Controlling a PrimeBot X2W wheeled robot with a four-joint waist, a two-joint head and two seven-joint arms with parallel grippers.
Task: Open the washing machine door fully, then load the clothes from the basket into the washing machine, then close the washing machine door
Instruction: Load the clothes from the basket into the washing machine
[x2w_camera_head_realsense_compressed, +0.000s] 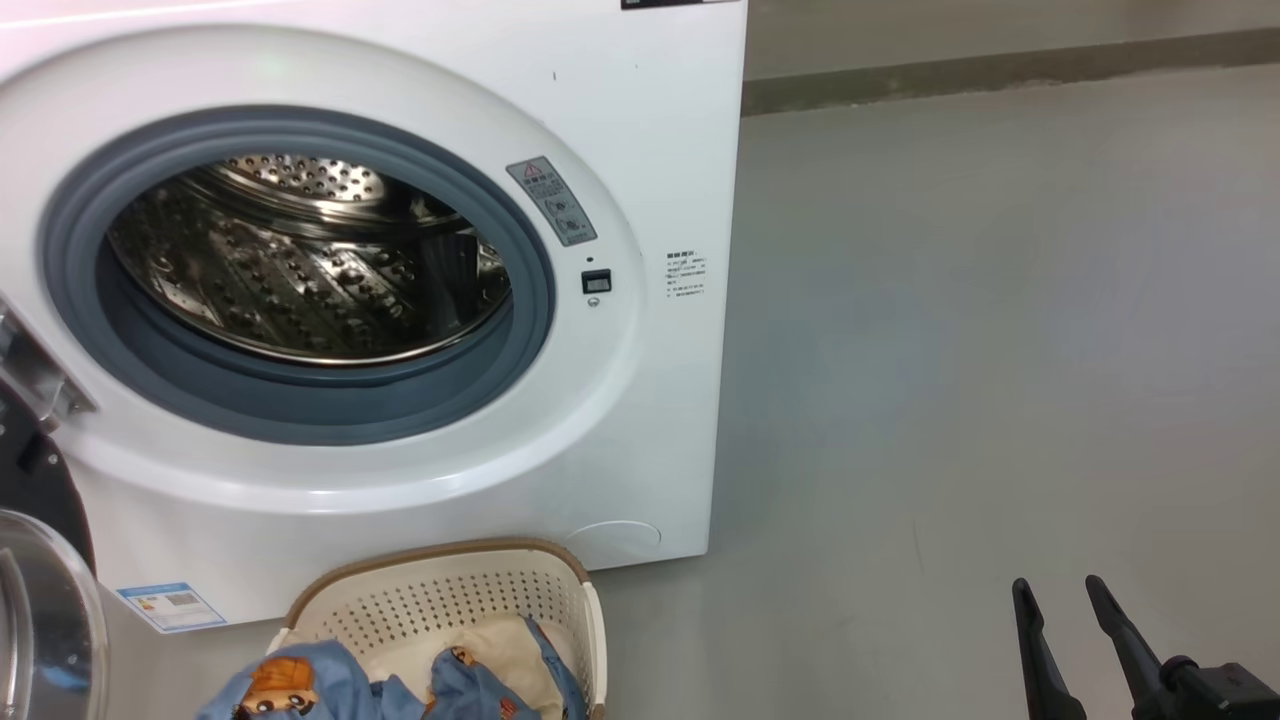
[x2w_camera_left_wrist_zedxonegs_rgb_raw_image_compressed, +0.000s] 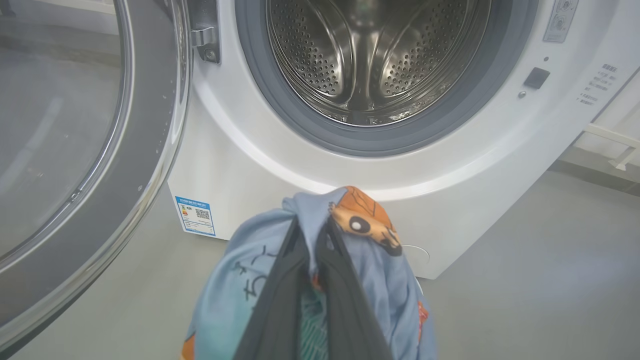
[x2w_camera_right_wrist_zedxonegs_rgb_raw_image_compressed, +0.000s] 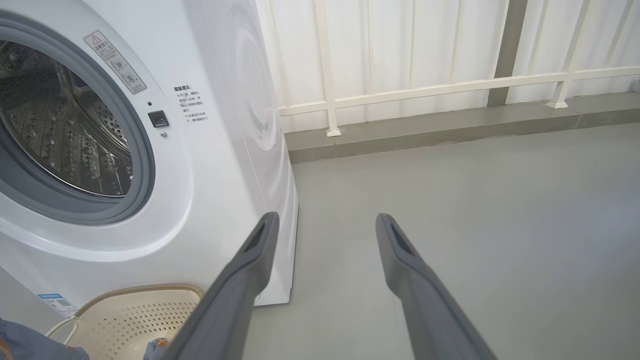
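Left hand clamped tight on the clothes. The blue printed garment bunches over both fingers and hangs down either side, so the grip looks to be on a gathered ridge rather than a loose edge, which should stop it slipping on the way in.

Straight ahead of that hand, a little above its fingertips, sits the washing machine, with the steel drum gaping wide. The washing machine door stands wide off to the hand's left, well out of the loading path, so step one looks done.

The basket sits on the floor right at the machine's foot, beneath the opening — a short lift from load to drum. A cream piece lies in it, with blue fabric at its near side.

Right hand: fingers spread wide, nothing between them, held over the floor with the machine and basket off to its left. My read is that it waits aside to leave the opening free.

Next, I'd judge, comes a push forward and up over the grey gasket, deep enough that no hem trails on the lip.
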